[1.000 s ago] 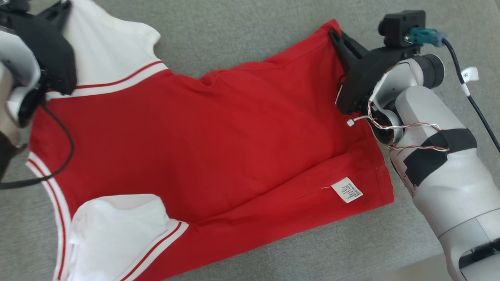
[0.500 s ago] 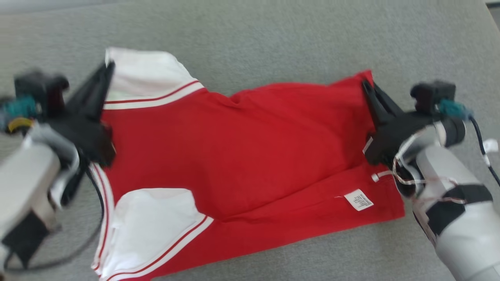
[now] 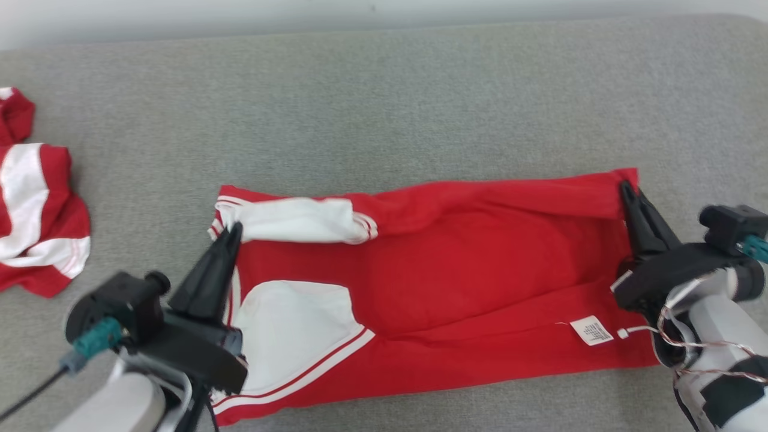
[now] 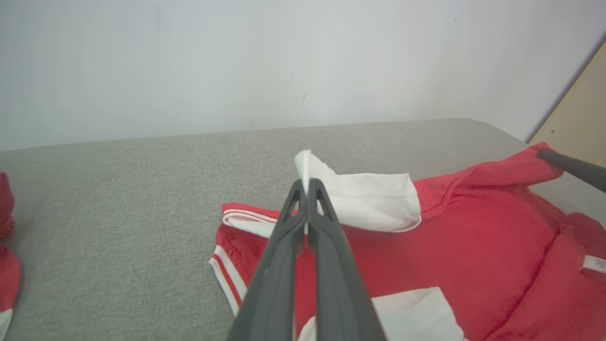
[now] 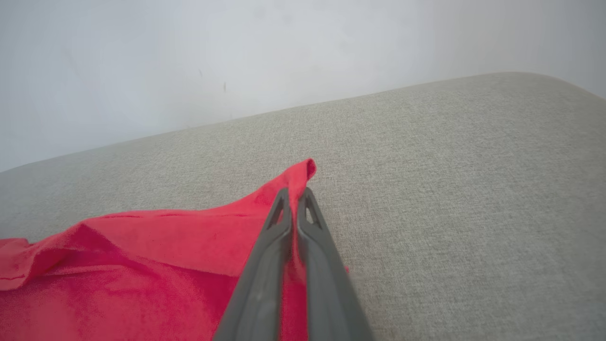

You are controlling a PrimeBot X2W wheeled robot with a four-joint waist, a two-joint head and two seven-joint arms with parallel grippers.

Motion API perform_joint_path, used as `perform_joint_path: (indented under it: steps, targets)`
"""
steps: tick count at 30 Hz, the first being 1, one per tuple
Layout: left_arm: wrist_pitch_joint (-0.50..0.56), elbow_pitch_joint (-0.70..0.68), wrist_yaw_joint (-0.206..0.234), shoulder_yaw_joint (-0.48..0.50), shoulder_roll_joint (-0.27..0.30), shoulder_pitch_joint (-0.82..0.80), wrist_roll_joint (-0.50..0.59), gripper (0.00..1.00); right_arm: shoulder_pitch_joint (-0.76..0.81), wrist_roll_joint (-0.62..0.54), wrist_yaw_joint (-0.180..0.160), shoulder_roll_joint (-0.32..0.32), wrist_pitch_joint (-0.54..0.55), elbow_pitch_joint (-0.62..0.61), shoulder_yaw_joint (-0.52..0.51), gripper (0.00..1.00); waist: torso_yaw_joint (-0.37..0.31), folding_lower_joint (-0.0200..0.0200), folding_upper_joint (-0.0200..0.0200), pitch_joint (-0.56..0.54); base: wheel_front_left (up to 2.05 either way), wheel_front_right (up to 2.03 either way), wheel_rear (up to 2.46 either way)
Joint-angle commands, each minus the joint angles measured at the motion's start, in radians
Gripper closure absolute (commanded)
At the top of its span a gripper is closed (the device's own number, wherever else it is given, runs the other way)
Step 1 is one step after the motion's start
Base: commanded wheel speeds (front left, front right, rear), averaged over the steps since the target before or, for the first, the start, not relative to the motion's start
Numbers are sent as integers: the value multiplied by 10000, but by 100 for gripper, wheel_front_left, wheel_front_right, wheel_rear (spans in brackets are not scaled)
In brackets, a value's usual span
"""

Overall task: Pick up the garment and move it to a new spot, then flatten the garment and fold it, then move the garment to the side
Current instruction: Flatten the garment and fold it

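The garment (image 3: 456,282) is a red shirt with white sleeves, spread sideways across the grey cushion, its far long edge folded toward me. My left gripper (image 3: 234,231) is shut on the white sleeve corner (image 4: 307,163) at the shirt's left end, holding it lifted. At the right end my right gripper (image 3: 625,187) is shut on the red hem corner (image 5: 303,173), which peaks up between the fingers (image 5: 284,227). A white care label (image 3: 591,330) shows near the right hem.
A second red and white garment (image 3: 36,216) lies crumpled at the cushion's far left. The grey cushion (image 3: 420,108) runs bare behind the shirt up to a pale wall (image 4: 284,61). A wooden panel (image 4: 577,113) stands at the right in the left wrist view.
The head view has pulled back, so the whole shirt shows. Both grippers have carried the shirt's far edge toward me, folding it over; the shirt now looks narrower.
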Motion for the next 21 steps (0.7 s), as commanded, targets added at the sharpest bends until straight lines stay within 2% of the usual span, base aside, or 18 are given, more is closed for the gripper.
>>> perform_joint_path:
  steps: [1,8,20,21]
  targets:
    - [-30,-200,52,174,-154,394,127,100,289,68,-26,-131,-85,-118,-192,100,228,2,2,-194,0,0,0]
    - [-32,-523,5,895,-826,1762,447,100,1289,124,-24,-183,-199,-892,-876,100,426,2,2,-346,0,0,0]
    - [-33,291,-625,1745,-1956,3403,1018,100,2570,3,-24,54,292,-1492,-1864,100,465,2,2,-639,0,0,0]
    - [-33,393,-628,1790,-2037,3449,1055,100,2601,-49,-24,61,329,-1548,-1940,45,468,2,2,-651,0,0,0]
